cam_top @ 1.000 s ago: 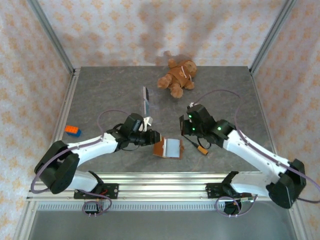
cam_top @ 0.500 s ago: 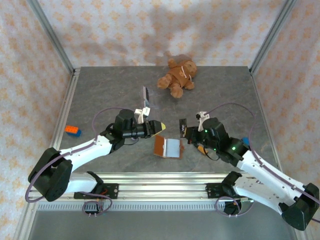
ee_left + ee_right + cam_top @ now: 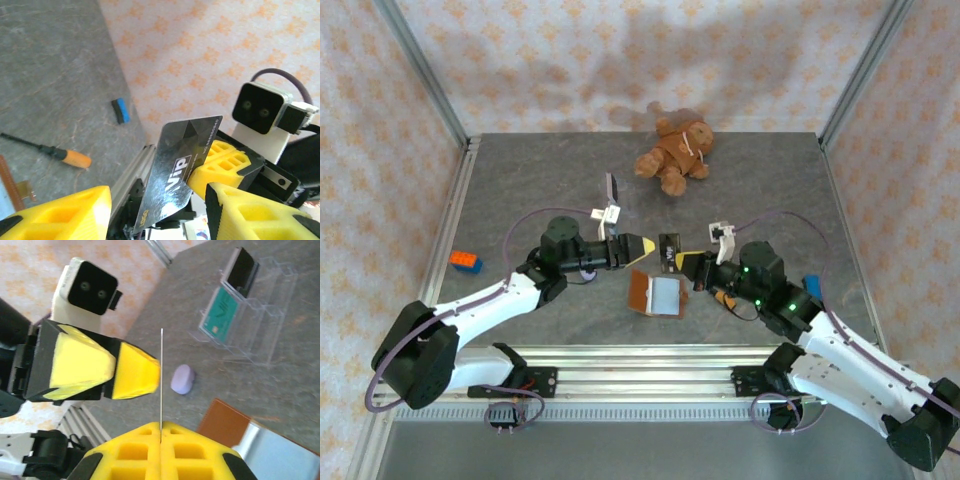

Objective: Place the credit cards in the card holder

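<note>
Since the credit card (image 3: 180,165) looked thin, stiff and slick, the right gripper (image 3: 161,429) clamped its edge near the card holder (image 3: 657,295); the left gripper (image 3: 157,196) gaped open.

Grey bench (image 3: 520,190) with scattered things.
Teddy bear (image 3: 674,152) at the back, clear stand (image 3: 613,200) nearer, open card holder (image 3: 656,295) near the front, screwdriver (image 3: 60,153) beside it, orange brick (image 3: 465,262) left, blue block (image 3: 812,286) right.

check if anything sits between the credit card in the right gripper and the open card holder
Nothing visible does. The right gripper holds the credit card just beyond the open card holder; the left gripper is beside the card, not over the holder.
</note>
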